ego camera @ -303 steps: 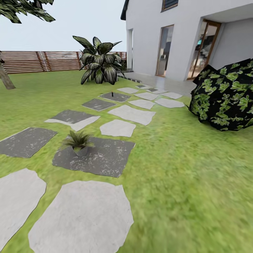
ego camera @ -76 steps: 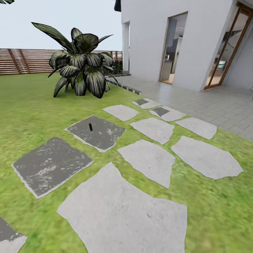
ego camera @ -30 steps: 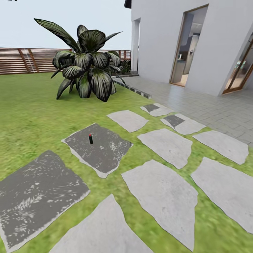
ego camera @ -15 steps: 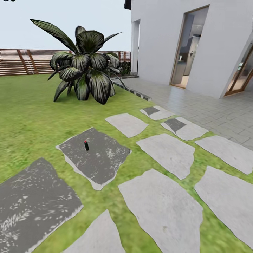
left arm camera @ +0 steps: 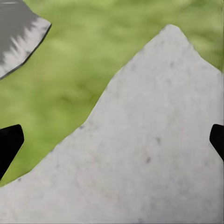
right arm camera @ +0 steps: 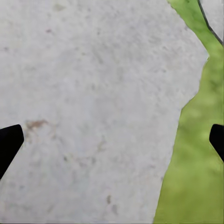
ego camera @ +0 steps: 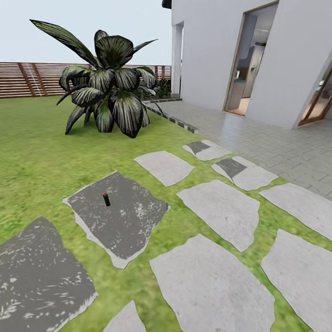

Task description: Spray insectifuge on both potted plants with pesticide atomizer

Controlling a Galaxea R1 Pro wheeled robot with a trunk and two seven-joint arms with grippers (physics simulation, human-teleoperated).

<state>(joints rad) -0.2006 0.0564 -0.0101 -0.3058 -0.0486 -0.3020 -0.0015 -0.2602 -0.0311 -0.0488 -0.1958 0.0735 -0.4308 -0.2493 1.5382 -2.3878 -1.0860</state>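
The pesticide atomizer (ego camera: 106,199), a tiny dark bottle with a red top, stands upright on a dark grey stepping stone (ego camera: 124,221) on the lawn, left of centre in the head view. The two potted plants are out of view. My left gripper (left arm camera: 112,144) hangs open over a pale stone and grass, its black fingertips (left arm camera: 8,144) wide apart at the frame's sides. Over another pale stone beside a grass strip, my right gripper (right arm camera: 112,144) is open too, with nothing between its fingertips (right arm camera: 8,142).
A huge striped-leaf plant (ego camera: 108,90) rises behind the atomizer's stone. Pale stepping stones (ego camera: 221,212) run to the right toward a tiled terrace (ego camera: 276,143) and the white house (ego camera: 221,50). A brown slatted fence (ego camera: 27,79) closes the lawn's far side.
The whole head view has shifted: the camera has come closer, so the atomizer and its dark stone sit lower and further left in the picture, and the striped-leaf plant looks larger.
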